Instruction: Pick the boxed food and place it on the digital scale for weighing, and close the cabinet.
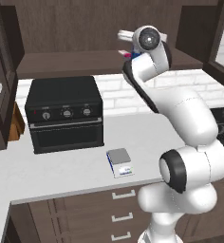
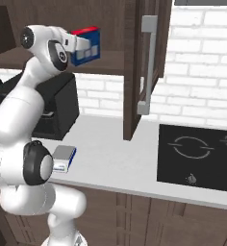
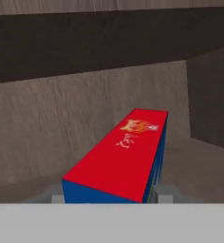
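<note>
Red-topped boxed food (image 3: pixel 118 159) sits between the jaws.

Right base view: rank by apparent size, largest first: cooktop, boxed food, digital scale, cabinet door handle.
1. cooktop
2. cabinet door handle, long but thin
3. boxed food; the box sits at the tool, partly covered
4. digital scale.
</note>
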Controlling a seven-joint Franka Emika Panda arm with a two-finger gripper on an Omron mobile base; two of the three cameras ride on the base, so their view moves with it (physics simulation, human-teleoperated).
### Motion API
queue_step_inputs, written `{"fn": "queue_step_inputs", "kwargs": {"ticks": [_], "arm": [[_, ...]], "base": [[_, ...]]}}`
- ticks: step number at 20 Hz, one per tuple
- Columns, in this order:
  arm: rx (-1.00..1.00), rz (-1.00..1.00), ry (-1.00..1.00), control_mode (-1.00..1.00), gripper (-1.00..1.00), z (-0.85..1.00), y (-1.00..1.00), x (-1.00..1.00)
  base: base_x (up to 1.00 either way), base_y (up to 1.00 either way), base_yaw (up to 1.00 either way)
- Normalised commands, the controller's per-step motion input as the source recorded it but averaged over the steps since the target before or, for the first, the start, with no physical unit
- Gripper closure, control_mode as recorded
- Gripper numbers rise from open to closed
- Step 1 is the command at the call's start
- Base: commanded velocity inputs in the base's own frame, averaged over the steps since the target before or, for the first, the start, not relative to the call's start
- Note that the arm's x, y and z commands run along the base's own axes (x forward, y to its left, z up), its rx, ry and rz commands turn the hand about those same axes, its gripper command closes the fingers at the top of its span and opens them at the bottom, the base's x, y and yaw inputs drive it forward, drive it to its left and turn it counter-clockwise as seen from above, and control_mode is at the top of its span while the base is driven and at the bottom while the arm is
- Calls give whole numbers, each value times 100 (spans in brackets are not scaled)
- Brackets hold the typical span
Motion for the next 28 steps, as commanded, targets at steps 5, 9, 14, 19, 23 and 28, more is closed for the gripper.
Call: {"fn": "queue_step_inputs", "kwargs": {"ticks": [5, 9, 14, 19, 23, 28], "arm": [[0, 0, -17, -100, 100, 0, 5, -100], [1, 0, -5, -100, 100, 0, 0, -100], [5, 2, 3, -100, 100, 0, 0, -100], [4, 6, 18, -100, 100, -32, -2, -100], [4, 20, 28, -100, 100, -49, -9, -97], [-1, 38, 1, -100, 100, -80, -3, -78]], "base": [[0, 0, 0], [0, 0, 0], [0, 0, 0], [0, 0, 0], [0, 0, 0], [0, 0, 0]]}}
